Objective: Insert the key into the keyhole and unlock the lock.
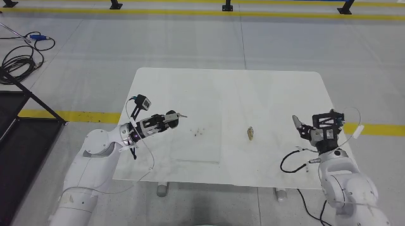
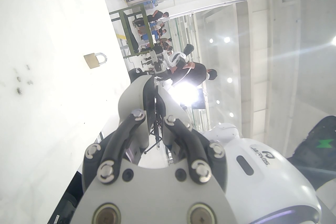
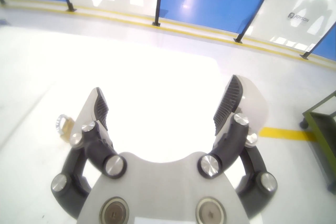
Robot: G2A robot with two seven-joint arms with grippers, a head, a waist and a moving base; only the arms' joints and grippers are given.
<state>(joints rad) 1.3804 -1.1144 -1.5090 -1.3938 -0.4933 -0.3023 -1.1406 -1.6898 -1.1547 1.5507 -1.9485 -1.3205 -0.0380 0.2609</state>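
At the left of the tabletop (image 1: 272, 87), the left claw (image 1: 171, 118) hung well above the surface with its fingers pressed together on a small thin piece at their tips, which I took to be the key (image 1: 181, 116). So little of it stuck out that a slight twist in the pinch could have thrown off its angle, and a tilted key would likely have jammed at the keyhole or slipped out of the grip.

A few dark specks (image 1: 200, 131) lay just beyond it toward the middle. They probably did no harm, though they lay along the way to the lock.

Farther right, the padlock (image 1: 251, 132) stood upright and loose on the tabletop, well apart from both claws and touching nothing. The keyhole could not be made out, so which end it faced was uncertain. With nothing holding the padlock, a push from the key would probably have slid or spun it instead of going in.

At the right, the right claw (image 1: 304, 128) was spread wide and empty, near the padlock but not around it. If it had closed on the shackle and not the body, the padlock might have swung. Coming down too low, a finger could have nudged it away.
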